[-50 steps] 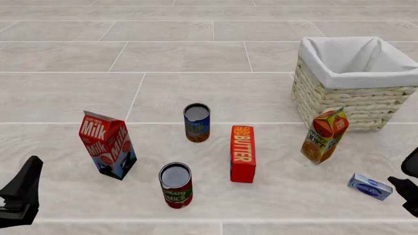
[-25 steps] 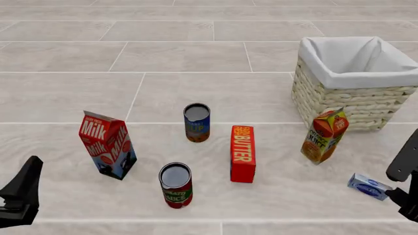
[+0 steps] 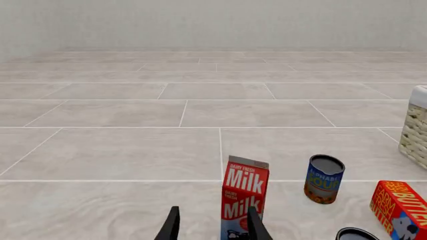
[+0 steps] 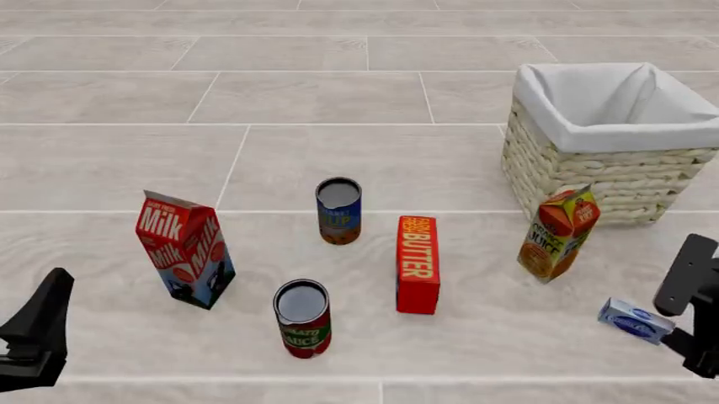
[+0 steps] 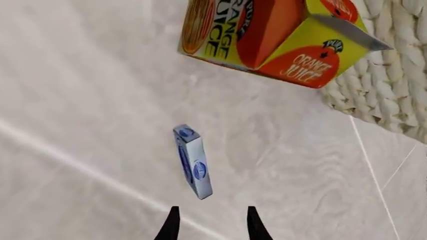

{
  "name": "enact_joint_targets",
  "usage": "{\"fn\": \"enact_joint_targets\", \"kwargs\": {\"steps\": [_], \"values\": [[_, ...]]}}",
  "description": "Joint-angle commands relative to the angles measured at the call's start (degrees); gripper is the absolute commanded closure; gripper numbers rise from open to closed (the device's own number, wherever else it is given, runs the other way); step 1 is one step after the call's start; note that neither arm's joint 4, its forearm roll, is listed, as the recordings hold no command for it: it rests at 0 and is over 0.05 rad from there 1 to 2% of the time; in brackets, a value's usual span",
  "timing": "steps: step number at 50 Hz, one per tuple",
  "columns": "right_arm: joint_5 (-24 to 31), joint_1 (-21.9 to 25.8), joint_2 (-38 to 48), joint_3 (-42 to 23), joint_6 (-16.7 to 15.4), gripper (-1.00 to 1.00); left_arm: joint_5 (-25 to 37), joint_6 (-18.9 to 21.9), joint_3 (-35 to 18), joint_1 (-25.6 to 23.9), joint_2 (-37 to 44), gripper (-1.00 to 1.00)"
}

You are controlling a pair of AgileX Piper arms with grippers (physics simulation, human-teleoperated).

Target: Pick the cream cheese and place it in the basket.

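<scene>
Right end effector [image 4: 685, 316], lowered since earlier and spread apart, is being aligned beside the cream cheese [image 4: 636, 320]; descent and closure are being called for before the basket [image 4: 584, 168].

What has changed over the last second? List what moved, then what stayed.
The right gripper has come in from the right edge and slightly down in the front view, closing on the cream cheese, jaws open, not yet holding it. Unchanged: cream cheese, basket, orange juice carton, and left gripper.
</scene>
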Motion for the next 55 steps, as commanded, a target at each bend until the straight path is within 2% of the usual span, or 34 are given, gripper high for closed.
{"fn": "enact_joint_targets", "kwargs": {"steps": [1, 11, 21, 31, 34, 40, 44, 49, 50, 51, 55], "values": [[-4.3, 0.8, 6.1, -0.7, -1.3, -1.00, 0.0, 0.0, 0.0, 0.0, 0.0, -1.00], [-4.9, 2.2, 9.5, -3.3, 0.0, -1.00, 0.0, 0.0, 0.0, 0.0, 0.0, -1.00], [-6.7, 2.7, 13.2, -2.9, 1.2, -1.00, 0.0, 0.0, 0.0, 0.0, 0.0, -1.00], [-9.6, 1.5, 16.1, -2.5, 0.8, -1.00, 0.0, 0.0, 0.0, 0.0, 0.0, -1.00], [-9.2, 1.8, 16.8, -3.1, 2.6, -1.00, 0.0, 0.0, 0.0, 0.0, 0.0, -1.00], [-11.2, 1.6, 19.2, -1.9, 3.3, -1.00, 0.0, 0.0, 0.0, 0.0, 0.0, -1.00], [-11.6, 2.6, 20.3, -1.7, 5.2, -1.00, 0.0, 0.0, 0.0, 0.0, 0.0, -1.00], [-11.3, 2.8, 20.1, -1.3, 5.7, -1.00, 0.0, 0.0, 0.0, 0.0, 0.0, -1.00], [-12.0, 2.0, 20.2, -1.0, 4.9, -1.00, 0.0, 0.0, 0.0, 0.0, 0.0, -1.00], [-12.4, 1.7, 20.2, -0.5, 4.4, 1.00, 0.0, 0.0, 0.0, 0.0, 0.0, -1.00], [-16.1, 2.0, 19.2, 3.6, 1.4, 1.00, 0.0, 0.0, 0.0, 0.0, 0.0, -1.00]]}}
